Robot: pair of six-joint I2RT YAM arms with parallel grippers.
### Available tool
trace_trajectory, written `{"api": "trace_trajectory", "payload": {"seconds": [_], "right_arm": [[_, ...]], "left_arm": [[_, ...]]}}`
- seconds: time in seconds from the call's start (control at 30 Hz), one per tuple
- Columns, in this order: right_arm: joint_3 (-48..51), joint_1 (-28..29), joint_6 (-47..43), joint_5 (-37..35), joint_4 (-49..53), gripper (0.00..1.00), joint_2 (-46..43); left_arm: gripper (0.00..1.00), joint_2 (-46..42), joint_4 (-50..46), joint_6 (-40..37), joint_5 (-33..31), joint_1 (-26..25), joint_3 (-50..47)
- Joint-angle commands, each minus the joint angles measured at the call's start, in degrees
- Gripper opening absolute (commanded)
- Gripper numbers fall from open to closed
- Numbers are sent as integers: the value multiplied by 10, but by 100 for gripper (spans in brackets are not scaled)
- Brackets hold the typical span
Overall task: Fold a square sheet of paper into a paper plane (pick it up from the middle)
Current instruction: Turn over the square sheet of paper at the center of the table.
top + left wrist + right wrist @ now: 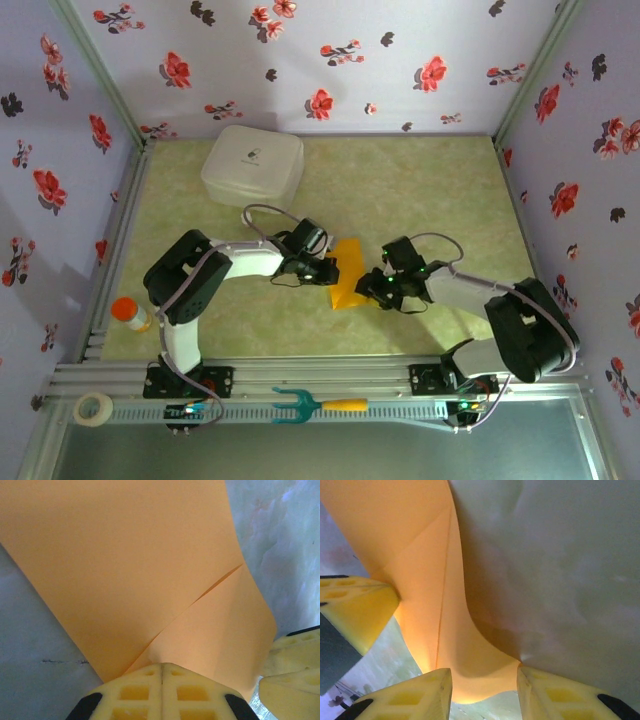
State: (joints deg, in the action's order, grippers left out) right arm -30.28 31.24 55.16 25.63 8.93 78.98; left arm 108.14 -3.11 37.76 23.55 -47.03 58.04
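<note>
Orange-yellow paper plane, pinched in left gripper, inside parted right gripper

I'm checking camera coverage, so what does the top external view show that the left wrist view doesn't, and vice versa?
Top external gives the layout: both arms meeting over the table, a white box at the back, an orange-capped bottle at the left, a tape roll and a teal fork on the front rail. Left wrist gives the close-up: the left gripper shut on the paper plane, beside a diagonal crease. Both share that orange-yellow paper and the right gripper next to it.
</note>
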Motion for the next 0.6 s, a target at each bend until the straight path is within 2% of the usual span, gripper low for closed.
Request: {"api": "trace_trajectory", "payload": {"seconds": [0.0, 0.17, 0.57], "right_arm": [[-11, 5, 17, -5, -34, 42, 10], [-19, 2, 15, -10, -57, 49, -2], [-57, -38, -18, 20, -83, 48, 50]], "left_arm": [[3, 0, -25, 8, -6, -6, -17], [3, -2, -23, 9, -6, -7, -20], [3, -5, -19, 11, -5, -7, -24]]}}
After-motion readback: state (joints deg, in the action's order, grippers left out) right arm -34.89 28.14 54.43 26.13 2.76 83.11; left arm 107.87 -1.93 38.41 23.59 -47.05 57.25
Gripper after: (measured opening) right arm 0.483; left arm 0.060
